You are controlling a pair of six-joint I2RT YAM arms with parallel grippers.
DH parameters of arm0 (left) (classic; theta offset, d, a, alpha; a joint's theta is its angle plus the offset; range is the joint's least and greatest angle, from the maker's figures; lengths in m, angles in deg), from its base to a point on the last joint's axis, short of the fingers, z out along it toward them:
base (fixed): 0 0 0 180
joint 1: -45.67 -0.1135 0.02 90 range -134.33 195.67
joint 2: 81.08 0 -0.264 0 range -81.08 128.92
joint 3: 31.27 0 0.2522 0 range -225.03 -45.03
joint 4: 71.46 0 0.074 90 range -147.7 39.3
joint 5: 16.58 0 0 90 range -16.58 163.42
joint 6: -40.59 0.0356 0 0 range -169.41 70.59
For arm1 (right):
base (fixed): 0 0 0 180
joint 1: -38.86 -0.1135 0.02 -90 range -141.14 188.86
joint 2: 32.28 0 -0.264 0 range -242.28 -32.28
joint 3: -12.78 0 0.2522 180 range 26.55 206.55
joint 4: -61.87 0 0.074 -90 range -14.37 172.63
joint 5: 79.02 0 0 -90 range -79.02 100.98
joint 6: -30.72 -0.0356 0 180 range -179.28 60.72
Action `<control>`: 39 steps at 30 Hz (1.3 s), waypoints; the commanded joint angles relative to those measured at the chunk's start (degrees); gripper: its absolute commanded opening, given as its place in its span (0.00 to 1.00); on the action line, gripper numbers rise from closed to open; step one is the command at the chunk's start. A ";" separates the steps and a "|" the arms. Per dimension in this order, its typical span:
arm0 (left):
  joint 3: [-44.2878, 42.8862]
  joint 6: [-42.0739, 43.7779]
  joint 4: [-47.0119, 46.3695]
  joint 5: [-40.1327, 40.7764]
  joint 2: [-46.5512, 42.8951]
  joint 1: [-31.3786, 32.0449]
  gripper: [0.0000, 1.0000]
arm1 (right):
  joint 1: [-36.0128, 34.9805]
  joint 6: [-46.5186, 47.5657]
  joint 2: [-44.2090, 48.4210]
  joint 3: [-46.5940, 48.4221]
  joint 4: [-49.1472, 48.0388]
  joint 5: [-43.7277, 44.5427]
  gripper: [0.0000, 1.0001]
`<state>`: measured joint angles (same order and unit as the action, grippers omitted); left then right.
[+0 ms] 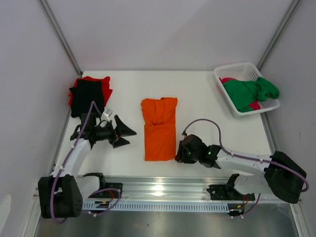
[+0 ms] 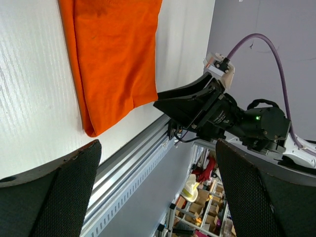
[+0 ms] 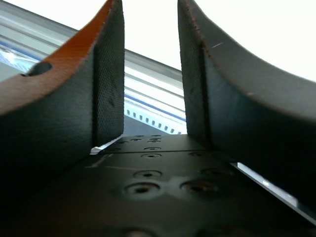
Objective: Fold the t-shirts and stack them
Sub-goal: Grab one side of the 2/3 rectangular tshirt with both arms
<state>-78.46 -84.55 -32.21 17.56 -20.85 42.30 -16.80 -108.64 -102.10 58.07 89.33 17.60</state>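
Your left gripper [image 1: 127, 135] hangs wide open and empty, just left of the orange t-shirt [image 1: 159, 129] — folded into a long strip mid-table. Your right gripper [image 1: 179, 155] sits at that shirt's near right corner, jaws partly apart with nothing between them. The black t-shirt [image 1: 87, 96] lies on the red t-shirt [image 1: 104, 85] at far left; the green t-shirt [image 1: 249, 91] and pink t-shirt [image 1: 227, 80] are in the white basket [image 1: 236, 69].

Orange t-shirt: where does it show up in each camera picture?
Top view: the orange t-shirt lies in the middle of the picture.
Left wrist: it fills the upper left.
Right wrist: not in it.
Shared landmark: the metal rail, seen in all three.
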 commanded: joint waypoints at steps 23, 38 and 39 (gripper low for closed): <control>2.76 -0.37 -3.00 1.01 -1.07 1.44 0.99 | 6.53 -1.44 6.54 -6.04 -15.89 -7.66 0.47; 3.72 -1.60 -3.09 1.98 -3.53 1.44 0.98 | 9.08 -1.26 -5.05 -8.68 -25.82 -16.01 0.47; 3.72 -1.52 -2.82 2.41 -3.62 1.36 0.98 | 9.08 -1.17 -6.02 -8.07 -26.00 -16.71 0.47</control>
<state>-74.73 -85.58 -34.26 19.31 -22.82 43.32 -8.04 -110.87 -106.36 49.29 67.38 3.37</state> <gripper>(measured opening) 0.984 0.468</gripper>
